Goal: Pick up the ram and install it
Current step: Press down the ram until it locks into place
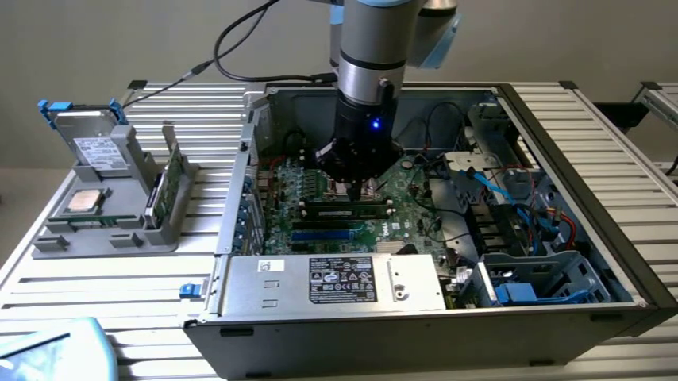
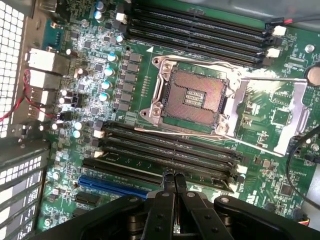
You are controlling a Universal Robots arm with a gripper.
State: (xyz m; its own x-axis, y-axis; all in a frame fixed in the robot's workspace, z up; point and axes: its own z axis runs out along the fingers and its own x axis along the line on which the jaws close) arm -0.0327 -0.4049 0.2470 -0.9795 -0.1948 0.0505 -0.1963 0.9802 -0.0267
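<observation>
The ram (image 1: 341,211) is a long dark-green stick with black chips. It lies seated lengthwise in one of the black memory slots on the motherboard (image 1: 408,190) inside the open computer case. In the wrist view the ram (image 2: 142,163) runs along the slot row just beyond my fingertips. My gripper (image 1: 355,189) hangs straight down over the stick's middle. Its fingers (image 2: 165,200) are pressed together with nothing between them, and the gripper (image 2: 174,177) ends right at the stick's top edge. Whether it touches the stick I cannot tell.
The empty processor socket (image 2: 192,97) with its raised metal latch lies just beyond the slots. A silver power supply (image 1: 329,282) fills the case's near side. Blue and black cables (image 1: 519,198) crowd the exterior view's right. Outside, a grey holder (image 1: 106,230) carries a drive (image 1: 98,151), a processor chip (image 1: 85,201) and a thin green board (image 1: 157,198).
</observation>
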